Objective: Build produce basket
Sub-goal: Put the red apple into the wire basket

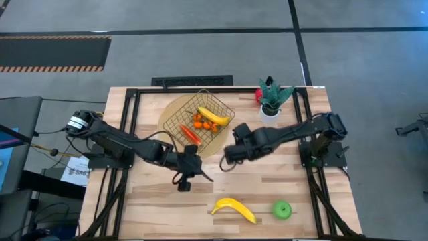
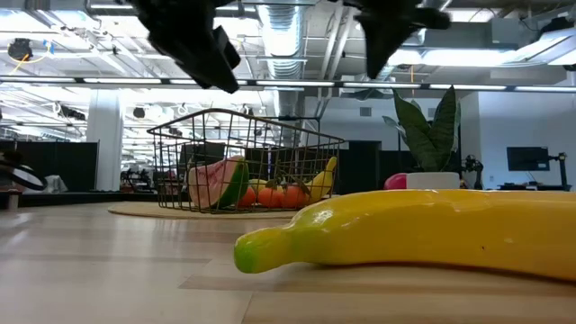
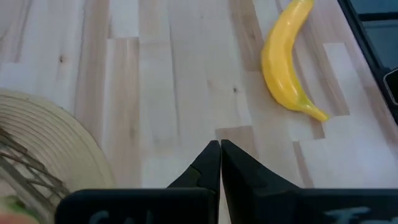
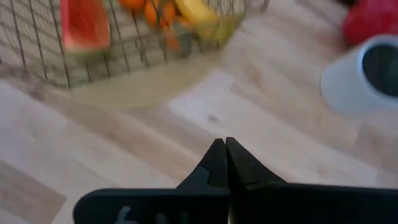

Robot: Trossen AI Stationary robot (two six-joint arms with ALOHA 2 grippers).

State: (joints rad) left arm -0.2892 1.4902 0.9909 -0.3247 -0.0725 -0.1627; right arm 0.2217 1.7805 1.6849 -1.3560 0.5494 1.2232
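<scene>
Basket [image 1: 200, 119] on round mat [image 1: 171, 114] near table's [image 1: 154, 201] far edge, holding banana [image 1: 214, 116], orange pieces [image 1: 199, 123], watermelon slice [image 1: 190, 133]; second banana [image 1: 234, 209] and green apple [image 1: 282, 210] loose near front edge; red apple [image 1: 259, 95] beside potted plant [image 1: 273, 99] toward far right corner; left gripper [image 1: 195, 158] and right gripper [image 1: 225, 155] over table's middle, both pressed together, empty.

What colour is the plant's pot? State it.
White: the pot shows best in the right wrist view, beside a red fruit.
</scene>
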